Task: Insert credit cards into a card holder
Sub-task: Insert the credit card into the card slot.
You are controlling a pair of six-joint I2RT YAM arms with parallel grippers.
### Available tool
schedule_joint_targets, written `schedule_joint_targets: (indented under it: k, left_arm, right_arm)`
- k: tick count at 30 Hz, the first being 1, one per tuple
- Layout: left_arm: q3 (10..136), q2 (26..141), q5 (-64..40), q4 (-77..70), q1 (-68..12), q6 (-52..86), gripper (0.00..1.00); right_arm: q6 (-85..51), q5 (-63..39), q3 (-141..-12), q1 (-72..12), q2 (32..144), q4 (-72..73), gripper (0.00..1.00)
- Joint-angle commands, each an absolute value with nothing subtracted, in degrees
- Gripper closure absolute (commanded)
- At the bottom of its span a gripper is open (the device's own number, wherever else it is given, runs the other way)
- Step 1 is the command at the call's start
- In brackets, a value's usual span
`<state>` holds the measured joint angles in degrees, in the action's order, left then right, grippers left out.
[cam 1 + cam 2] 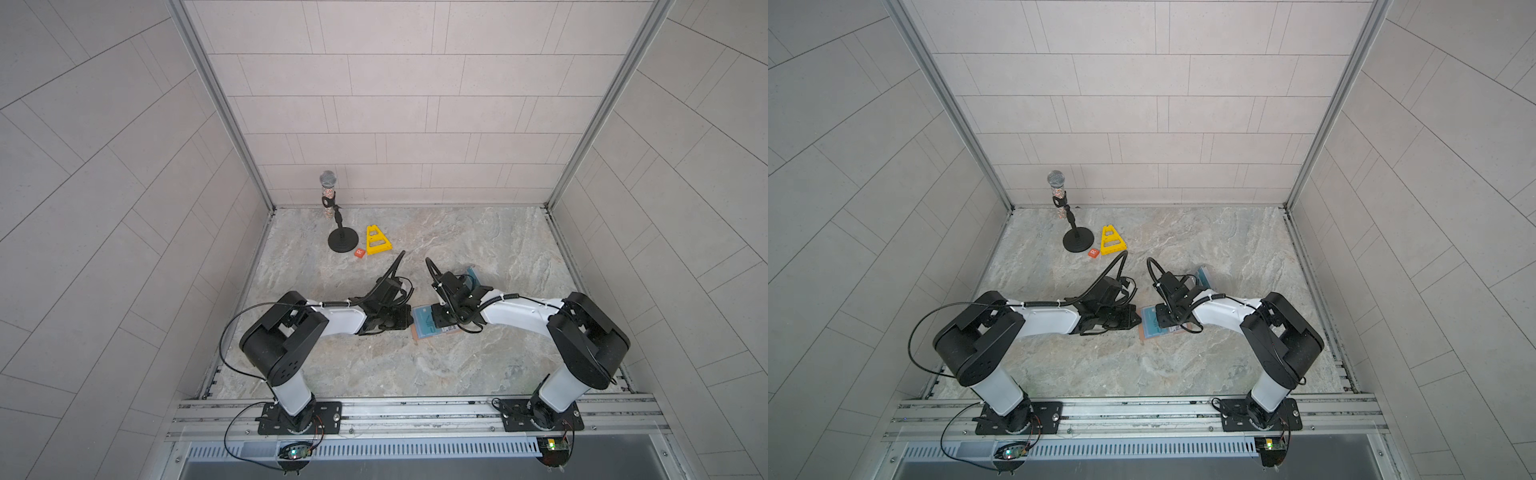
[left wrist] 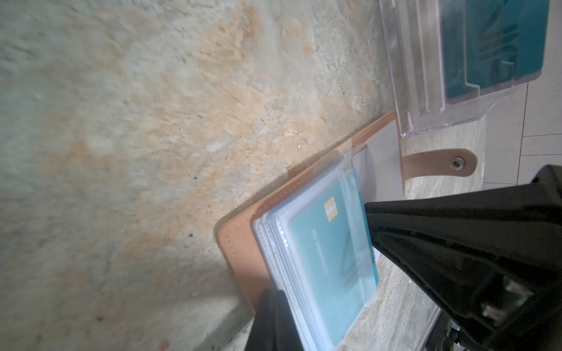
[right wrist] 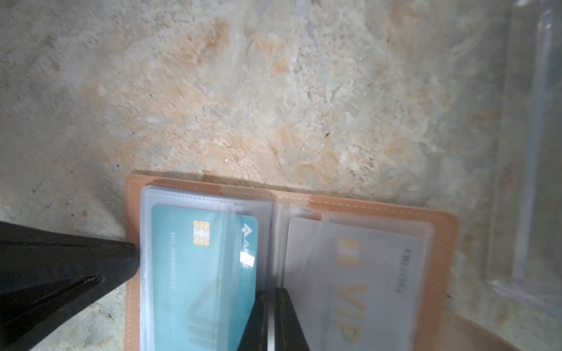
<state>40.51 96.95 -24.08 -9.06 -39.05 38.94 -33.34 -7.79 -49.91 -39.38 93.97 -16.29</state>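
A: Card holder point(image 3: 441, 231)?
B: Open on table point(image 1: 415, 365). Teal card point(image 3: 188, 273) and white card point(image 3: 380, 273) sleeved inside. Stand point(image 2: 410, 76) holds a darker card point(image 2: 511, 45).
A: Grippers?
B: Left gripper point(image 3: 133, 249) closed at its edge. Right gripper point(image 3: 271, 291) closed, pinching a sleeve point(image 3: 271, 331).

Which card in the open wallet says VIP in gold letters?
The pale grey card. The light blue card on the facing page shows a gold chip and a number instead.

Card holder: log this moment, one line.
card holder open; light blue card sleeved; VIP card opposite page; left gripper shut at holder edge; right gripper shut on clear sleeve
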Motion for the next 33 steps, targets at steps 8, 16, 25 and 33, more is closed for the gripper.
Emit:
schedule_joint_targets:
  k: [8, 16, 25, 33]
  left_arm:
    - [39.5, 98.2, -20.1, -1.4, -38.8, 37.9, 1.0]
    - [39.5, 97.8, -20.0, -1.1, -38.8, 37.7, 1.0]
    - [40.1, 97.5, -19.1, 0.2, -38.8, 37.0, 1.0]
    - [40.4, 97.5, -19.5, 0.3, -38.8, 36.9, 1.0]
  right_arm:
    - [-35.4, -12.3, -48.1, -40.0, 95.4, -13.5, 0.9]
    - [-35.1, -8.0, -48.1, -40.0, 91.4, -16.2, 0.82]
    - [-34.6, -6.8, -48.0, -39.9, 88.2, -17.7, 0.78]
    - [-33.5, -8.4, -48.9, -39.6, 88.7, -18.4, 0.8]
